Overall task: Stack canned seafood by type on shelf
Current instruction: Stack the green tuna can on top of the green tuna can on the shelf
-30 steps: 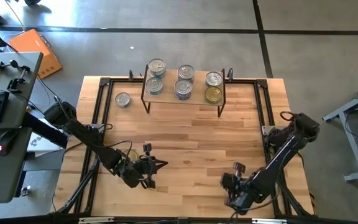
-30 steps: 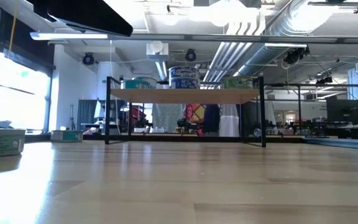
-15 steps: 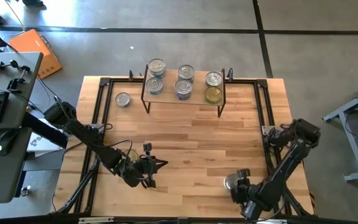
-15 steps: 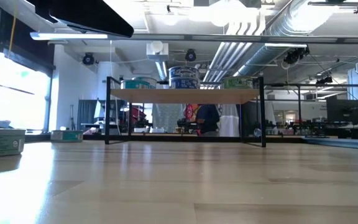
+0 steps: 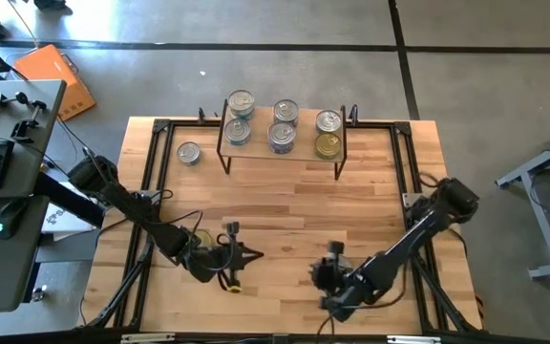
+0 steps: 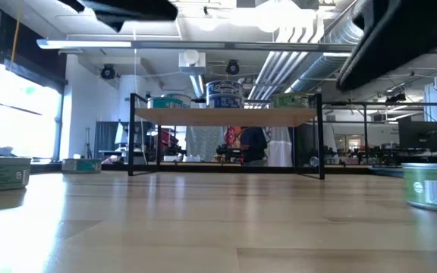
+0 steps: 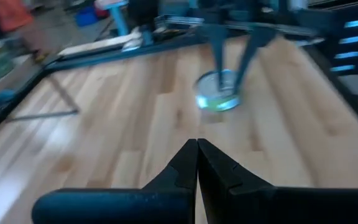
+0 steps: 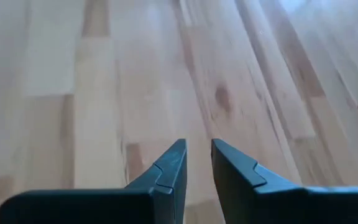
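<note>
The shelf (image 5: pixel 281 145) stands at the table's far side with several round cans on it, among them a gold-topped one (image 5: pixel 327 145). One silver can (image 5: pixel 188 153) rests on the table left of the shelf. A green-labelled can (image 7: pixel 218 93) sits on the table near the front, also at the low view's right edge (image 6: pixel 431 186). My right gripper (image 5: pixel 325 280) stands over it, fingers a little apart (image 8: pixel 199 144) with only bare table between them. My left gripper (image 7: pixel 197 142) is shut on nothing, near the front left (image 5: pixel 246 256). My right gripper's fingers (image 7: pixel 221 50) come down from above at the green-labelled can's top, as the left wrist view shows. I cannot tell whether they touch it. The can stands flat on the table.
Black frame rails (image 5: pixel 151 191) run along the table's left, right and far edges. Two more tins (image 6: pixel 2 173) (image 6: pixel 80 164) sit low at the left of the low view. Bare wood (image 5: pixel 285 210) lies between the shelf and both grippers.
My right gripper drew back toward the near right corner, uncovering a can beside it, then swung toward the table's left along the near edge. The green-labelled can has come into the low view at its right edge, where none showed before.
</note>
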